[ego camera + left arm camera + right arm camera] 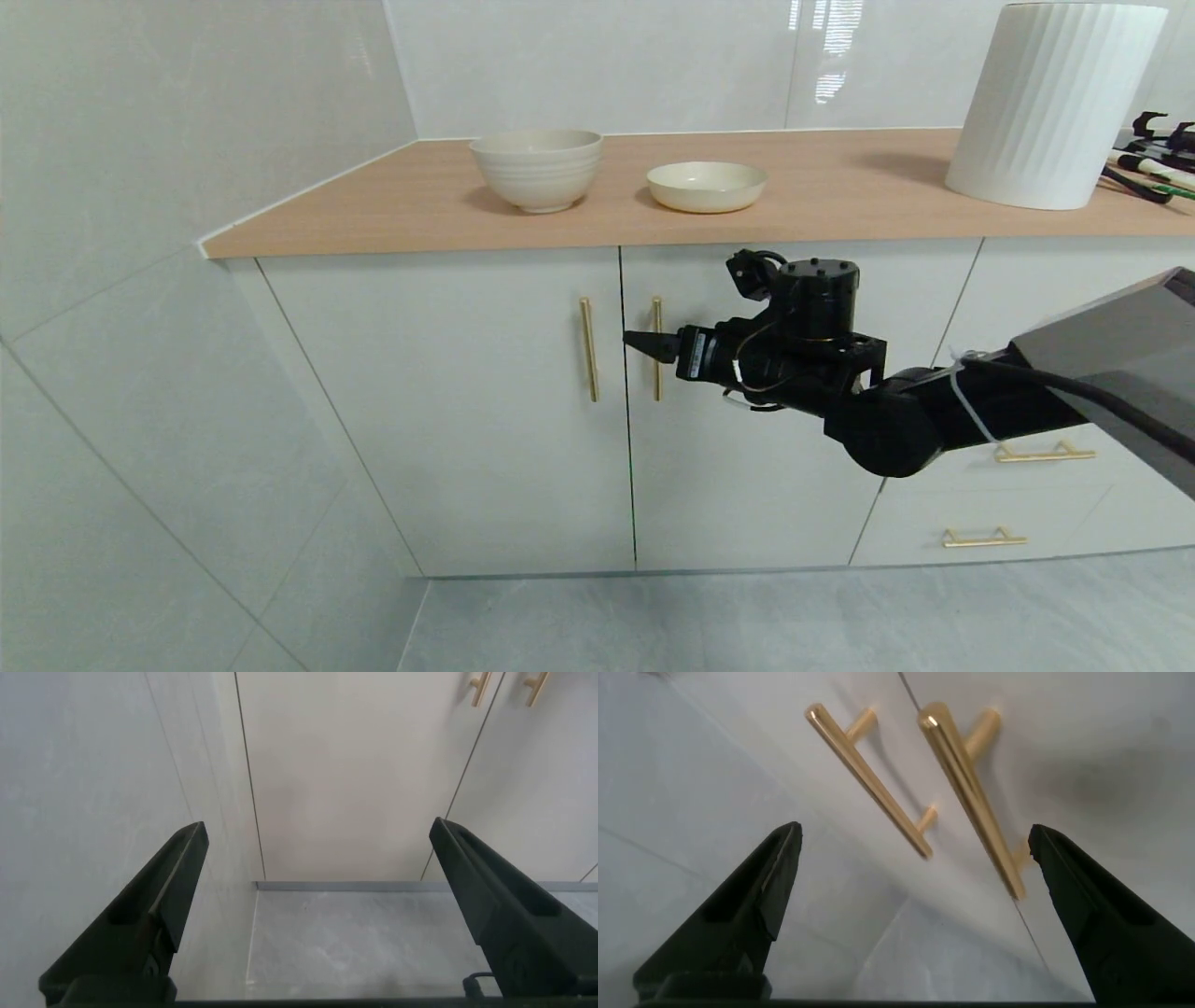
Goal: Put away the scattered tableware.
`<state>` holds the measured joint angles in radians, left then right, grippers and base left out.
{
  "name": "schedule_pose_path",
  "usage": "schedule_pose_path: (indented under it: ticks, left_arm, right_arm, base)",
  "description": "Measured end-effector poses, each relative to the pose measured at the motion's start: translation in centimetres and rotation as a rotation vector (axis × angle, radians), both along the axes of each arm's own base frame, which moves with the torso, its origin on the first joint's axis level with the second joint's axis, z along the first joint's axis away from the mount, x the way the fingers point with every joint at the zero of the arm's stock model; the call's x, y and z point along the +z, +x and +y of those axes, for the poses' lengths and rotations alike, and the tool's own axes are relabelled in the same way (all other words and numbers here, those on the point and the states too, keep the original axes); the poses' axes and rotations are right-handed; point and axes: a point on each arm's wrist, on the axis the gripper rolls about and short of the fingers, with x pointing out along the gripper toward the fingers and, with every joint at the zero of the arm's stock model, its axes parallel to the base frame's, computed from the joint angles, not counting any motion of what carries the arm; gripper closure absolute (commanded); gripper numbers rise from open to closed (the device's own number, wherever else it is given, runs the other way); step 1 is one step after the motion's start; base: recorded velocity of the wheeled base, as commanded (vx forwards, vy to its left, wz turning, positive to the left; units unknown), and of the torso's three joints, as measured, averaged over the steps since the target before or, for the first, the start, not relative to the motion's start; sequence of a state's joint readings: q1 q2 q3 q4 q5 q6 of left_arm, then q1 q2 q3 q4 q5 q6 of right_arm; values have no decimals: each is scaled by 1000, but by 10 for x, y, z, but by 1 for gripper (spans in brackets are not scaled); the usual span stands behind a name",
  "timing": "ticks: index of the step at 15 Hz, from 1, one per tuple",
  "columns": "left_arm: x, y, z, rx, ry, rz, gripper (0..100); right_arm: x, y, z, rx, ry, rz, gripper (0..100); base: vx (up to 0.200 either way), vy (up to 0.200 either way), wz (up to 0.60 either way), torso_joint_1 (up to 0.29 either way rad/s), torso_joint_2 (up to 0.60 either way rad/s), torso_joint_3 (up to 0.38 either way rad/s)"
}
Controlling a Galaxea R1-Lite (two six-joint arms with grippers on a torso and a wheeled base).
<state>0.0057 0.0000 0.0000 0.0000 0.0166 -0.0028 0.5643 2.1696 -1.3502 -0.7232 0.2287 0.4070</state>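
Wooden countertop [840,201] carries the tableware, a deep bowl [537,168] and a shallow dish [707,185], above the shut cabinet doors [448,411]. My right pincer [644,343], fingers apart, sits level with the upright brass handles, just before the right door's handle [657,385]. My left pincer [318,829], also spread, is held back from the cabinet, so I judge the right arm the nearer one.

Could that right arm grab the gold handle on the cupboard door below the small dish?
Probably yes. The right tool is open and level with that handle, and the head and right wrist views show nothing between them.
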Motion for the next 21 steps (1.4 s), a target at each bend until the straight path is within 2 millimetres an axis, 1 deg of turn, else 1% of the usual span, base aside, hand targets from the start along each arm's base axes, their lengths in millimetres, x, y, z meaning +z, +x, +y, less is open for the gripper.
schedule_pose_path:
  ticks: [2,5,13,18,21]
  left_arm:
    - [0,0,0,0,0,0,0]
    - [0,0,0,0,0,0,0]
    - [0,0,0,0,-1,0,0]
    - [0,0,0,0,0,0,0]
    - [0,0,0,-1,-1,0,0]
  right_arm:
    - [-5,5,8,-2,23,-33,0]
    - [-13,7,13,3,24,-36,0]
    - [-17,8,14,-10,21,-31,0]
    - [-14,7,14,-8,23,-35,0]
    - [-19,5,16,21,12,-4,0]
  base:
    - [0,0,0,0,0,0]
    - [0,0,0,0,0,0]
    - [0,0,0,0,0,0]
    - [200,0,0,-1,-1,1]
    - [0,0,0,0,0,0]
